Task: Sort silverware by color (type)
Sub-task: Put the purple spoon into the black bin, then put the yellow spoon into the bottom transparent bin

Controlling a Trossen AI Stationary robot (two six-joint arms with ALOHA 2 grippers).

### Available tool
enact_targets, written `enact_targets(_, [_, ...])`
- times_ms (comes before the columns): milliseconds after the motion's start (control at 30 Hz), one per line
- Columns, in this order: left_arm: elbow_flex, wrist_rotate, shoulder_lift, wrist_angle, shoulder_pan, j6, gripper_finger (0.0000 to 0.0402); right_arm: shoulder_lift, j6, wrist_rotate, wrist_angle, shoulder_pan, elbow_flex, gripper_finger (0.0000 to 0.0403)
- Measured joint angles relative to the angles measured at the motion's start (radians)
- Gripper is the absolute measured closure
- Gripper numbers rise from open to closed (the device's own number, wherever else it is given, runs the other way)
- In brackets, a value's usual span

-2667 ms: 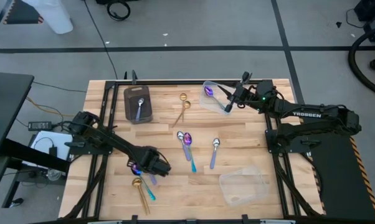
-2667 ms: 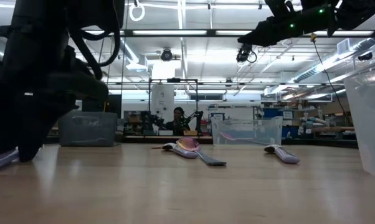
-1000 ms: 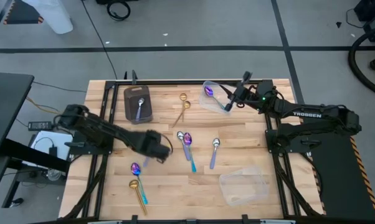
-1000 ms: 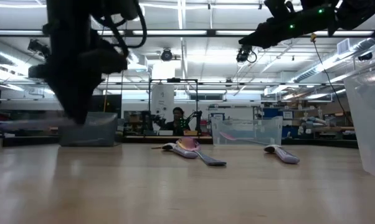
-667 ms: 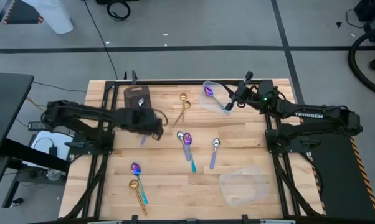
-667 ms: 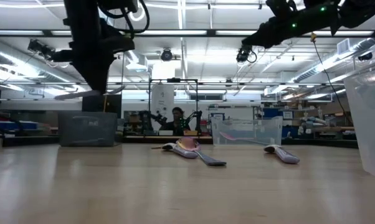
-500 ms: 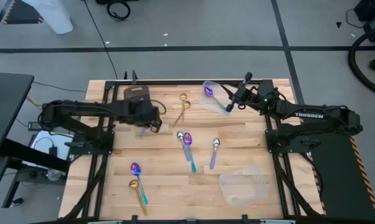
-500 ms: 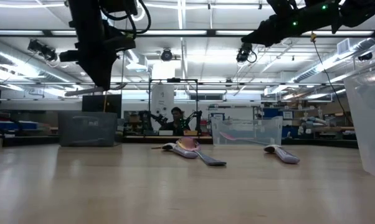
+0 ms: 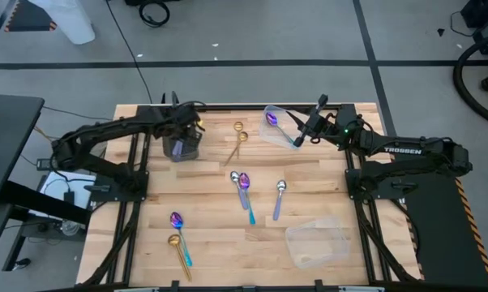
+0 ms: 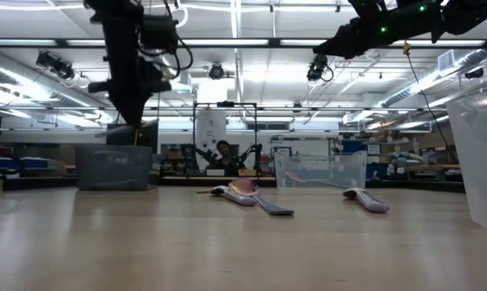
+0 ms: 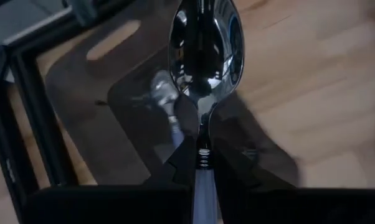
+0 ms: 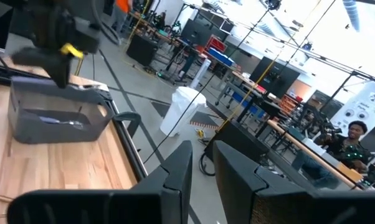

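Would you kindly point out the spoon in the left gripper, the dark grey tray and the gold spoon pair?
spoon (image 11: 205, 46), left wrist view, on its bowl.
dark grey tray (image 9: 185, 152), high view, near rim.
gold spoon pair (image 9: 235, 147), high view, crossed handles.

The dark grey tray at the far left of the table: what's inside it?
One silver spoon lies inside the dark grey tray. The left gripper hangs above with another spoon, hiding part of the floor.

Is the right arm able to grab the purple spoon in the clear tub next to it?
Probably yes: the right gripper is held well above the clear plastic tub, nothing covering the purple spoon inside.
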Motion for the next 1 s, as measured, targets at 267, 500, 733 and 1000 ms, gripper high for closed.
enact_targets(267, [-0.179, 0.012, 0.0, 0.215, 0.111, 0.083, 0.036, 0.0, -0.008, 0.0, 0.0, 0.0, 0.0, 0.0326])
enact_targets(500, [-0.272, 0.044, 0.0, 0.325, 0.157, 0.108, 0.035, 0.0, -0.01, 0.0, 0.007, 0.0, 0.0, 0.0326])
enact_targets(733, [-0.278, 0.046, 0.0, 0.337, 0.16, 0.071, 0.0309, 0.0, -0.01, 0.0, 0.007, 0.0, 0.0, 0.0326])
enact_targets(1000, [-0.18, 0.044, 0.0, 0.271, 0.138, 0.156, 0.0258, 0.0, -0.01, 0.0, 0.007, 0.0, 0.0, 0.0326])
